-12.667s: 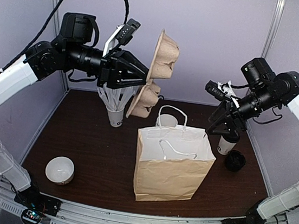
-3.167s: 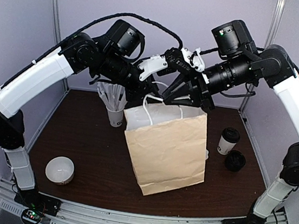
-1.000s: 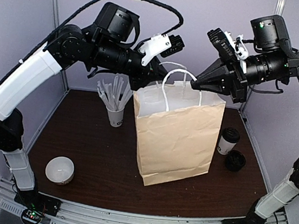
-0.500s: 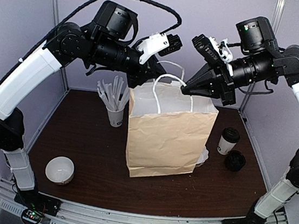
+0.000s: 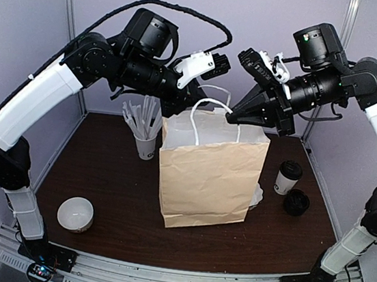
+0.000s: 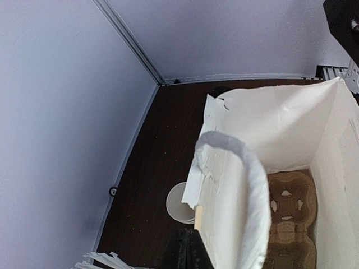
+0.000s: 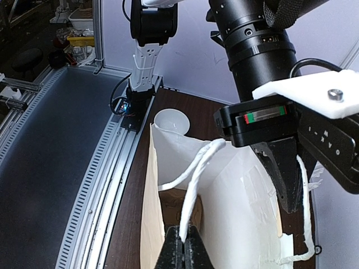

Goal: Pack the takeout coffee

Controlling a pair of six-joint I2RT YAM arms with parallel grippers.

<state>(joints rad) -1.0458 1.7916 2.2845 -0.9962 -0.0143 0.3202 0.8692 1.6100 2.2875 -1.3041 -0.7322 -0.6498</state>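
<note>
Both pincers are up at the mouth of the bag [image 5: 208, 178], and it stands open between them. Directly under the left pincer [image 6: 188, 249], deep in the bag, lies a brown pulp carrier [image 6: 289, 218], its pockets bare; part of it is cut off by the frame edge.

The right pincer [image 7: 182, 246] is pinched together on the bag by a white cord handle [image 7: 193, 185]. The left one is closed on the bag's top too, at the opposite handle, though the exact grip is blurred.

The coffee [image 5: 287, 177] is outside the bag, lid on, down on the table [image 5: 114, 187] below and outboard of the right pincer. Black lids [image 5: 296, 203] sit just beside it.

Something white peeks from behind the bag's right side, too hidden to name.

Below the left pincer stands a cup of stirrers [image 5: 145, 139]. Well below it, toward the arm bases, a white cup [image 5: 75, 214] stands upright.
</note>
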